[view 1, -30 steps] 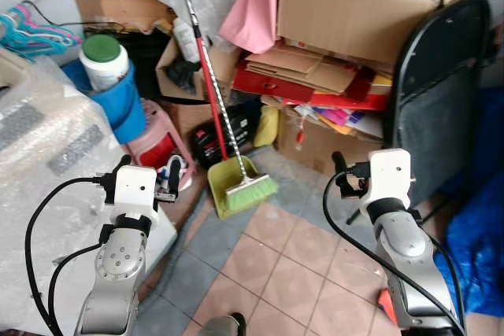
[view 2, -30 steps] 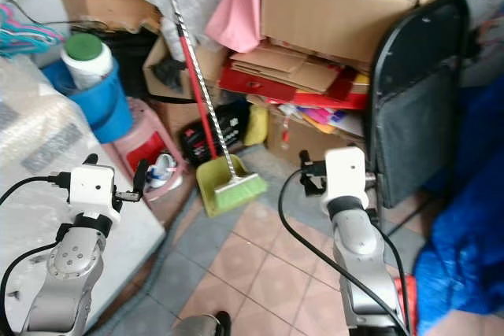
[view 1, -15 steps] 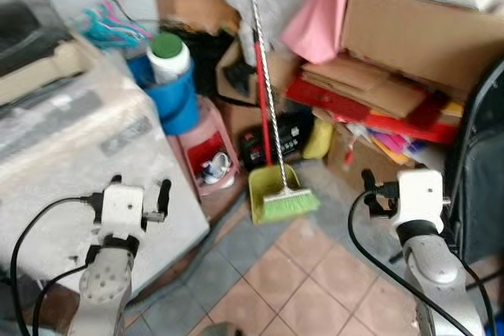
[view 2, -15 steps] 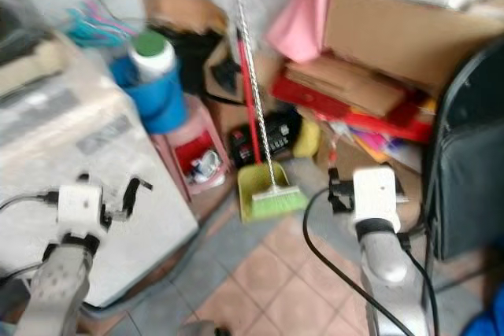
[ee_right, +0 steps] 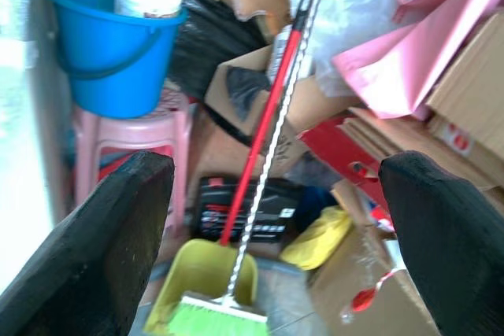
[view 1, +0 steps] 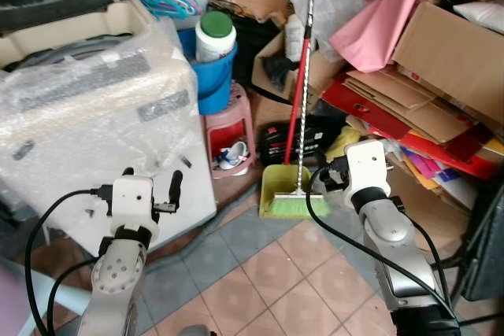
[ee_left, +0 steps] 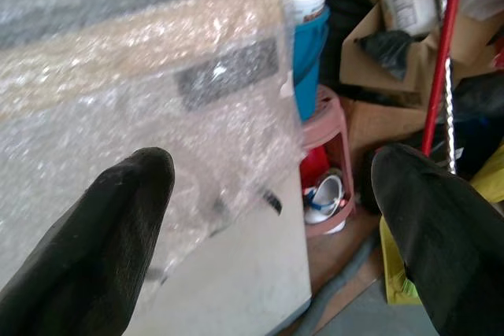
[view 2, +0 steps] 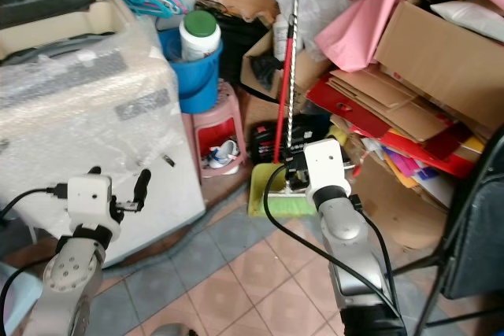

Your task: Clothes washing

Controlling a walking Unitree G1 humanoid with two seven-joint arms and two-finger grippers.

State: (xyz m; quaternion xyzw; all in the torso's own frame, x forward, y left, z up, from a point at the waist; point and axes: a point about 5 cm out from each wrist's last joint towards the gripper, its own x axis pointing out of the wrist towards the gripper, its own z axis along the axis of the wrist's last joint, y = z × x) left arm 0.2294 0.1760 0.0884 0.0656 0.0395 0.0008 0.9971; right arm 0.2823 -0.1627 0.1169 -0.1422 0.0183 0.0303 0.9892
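Two grippers, left gripper point(ee_left: 268, 241) and right gripper point(ee_right: 276, 234), stand spread and empty. Your washing machine point(view 1: 94, 131) sits at left under bubble wrap point(ee_left: 157, 100), hiding its panel markings; no writing readable.

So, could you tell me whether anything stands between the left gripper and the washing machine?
Only its wrapping: clear bubble wrap drapes over the washing machine top and front, so the left gripper, fingers open and held apart from the front panel, would meet plastic first. Nothing else visible lies between them.
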